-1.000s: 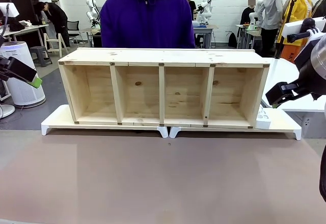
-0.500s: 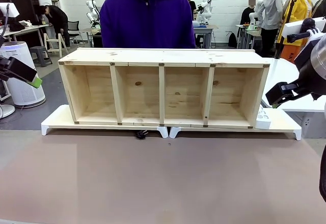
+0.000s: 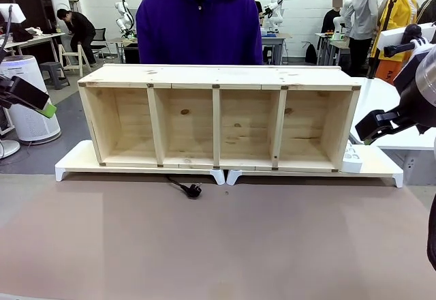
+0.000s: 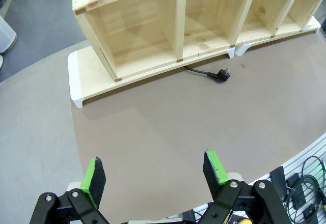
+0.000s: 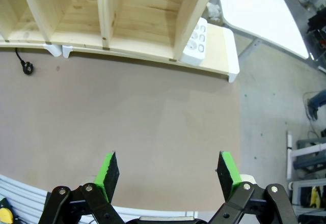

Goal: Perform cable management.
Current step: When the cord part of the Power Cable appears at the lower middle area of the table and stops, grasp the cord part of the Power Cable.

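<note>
Cable (image 3: pixel 182 186) plug creeps out from under shelf (image 3: pixel 218 76), left of centre, nearer left gripper (image 4: pixel 153 170); right gripper (image 5: pixel 168 170) likewise spread, empty.

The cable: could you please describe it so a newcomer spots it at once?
Start at the four-compartment wooden shelf. Below its second compartment from the robot's left, a thin black cable pokes out onto the brown tabletop. Its black plug contrasts with the pale wood and white base.

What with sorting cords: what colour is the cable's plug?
Black plug; left wrist view shows it best.
</note>
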Controlling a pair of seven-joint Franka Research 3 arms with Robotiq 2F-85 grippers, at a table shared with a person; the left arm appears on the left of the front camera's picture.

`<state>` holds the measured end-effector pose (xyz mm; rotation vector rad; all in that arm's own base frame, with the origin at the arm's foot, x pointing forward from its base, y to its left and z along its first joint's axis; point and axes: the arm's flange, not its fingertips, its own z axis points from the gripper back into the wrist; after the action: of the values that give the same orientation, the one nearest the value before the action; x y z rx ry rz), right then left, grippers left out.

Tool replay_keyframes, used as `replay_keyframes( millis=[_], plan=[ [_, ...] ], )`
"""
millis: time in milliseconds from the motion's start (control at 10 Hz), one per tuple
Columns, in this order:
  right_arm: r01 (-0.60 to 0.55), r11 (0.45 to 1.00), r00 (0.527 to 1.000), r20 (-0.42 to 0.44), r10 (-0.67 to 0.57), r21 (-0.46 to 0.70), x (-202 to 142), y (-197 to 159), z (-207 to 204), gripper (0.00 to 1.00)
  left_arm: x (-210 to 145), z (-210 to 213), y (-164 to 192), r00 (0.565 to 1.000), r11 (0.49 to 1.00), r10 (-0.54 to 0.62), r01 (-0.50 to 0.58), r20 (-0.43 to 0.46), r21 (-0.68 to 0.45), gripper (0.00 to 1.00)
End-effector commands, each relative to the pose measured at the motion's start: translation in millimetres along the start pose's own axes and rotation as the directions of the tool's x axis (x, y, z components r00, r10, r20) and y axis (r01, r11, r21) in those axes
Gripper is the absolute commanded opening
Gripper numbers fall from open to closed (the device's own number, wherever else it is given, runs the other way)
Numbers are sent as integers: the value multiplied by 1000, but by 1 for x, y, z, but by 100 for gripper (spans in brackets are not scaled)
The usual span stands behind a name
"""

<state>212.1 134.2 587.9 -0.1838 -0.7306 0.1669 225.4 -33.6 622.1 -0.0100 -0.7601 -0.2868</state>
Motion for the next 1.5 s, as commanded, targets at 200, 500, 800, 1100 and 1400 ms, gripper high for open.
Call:
replay_keyframes(
  millis=[200, 500, 800, 1100, 1400],
  plan=[
    [0, 1000, 1000, -4, -1, -7, 1, -2, -2, 100, 2, -1, 0, 1000, 1000, 7, -7, 8, 2, 100],
    [0, 1000, 1000, -4, -1, -7, 1, -2, -2, 100, 2, -1, 0, 1000, 1000, 7, -7, 8, 2, 100],
    [0, 1000, 1000, -4, -1, -7, 1, -2, -2, 100, 2, -1, 0, 1000, 1000, 7, -7, 8, 2, 100],
    [0, 1000, 1000, -4, -1, -7, 1, -2, -2, 100, 2, -1, 0, 1000, 1000, 7, -7, 8, 2, 100],
    [0, 1000, 1000, -4, -1, -7, 1, -2, -2, 100, 2, -1, 0, 1000, 1000, 7, -7, 8, 2, 100]
  ],
)
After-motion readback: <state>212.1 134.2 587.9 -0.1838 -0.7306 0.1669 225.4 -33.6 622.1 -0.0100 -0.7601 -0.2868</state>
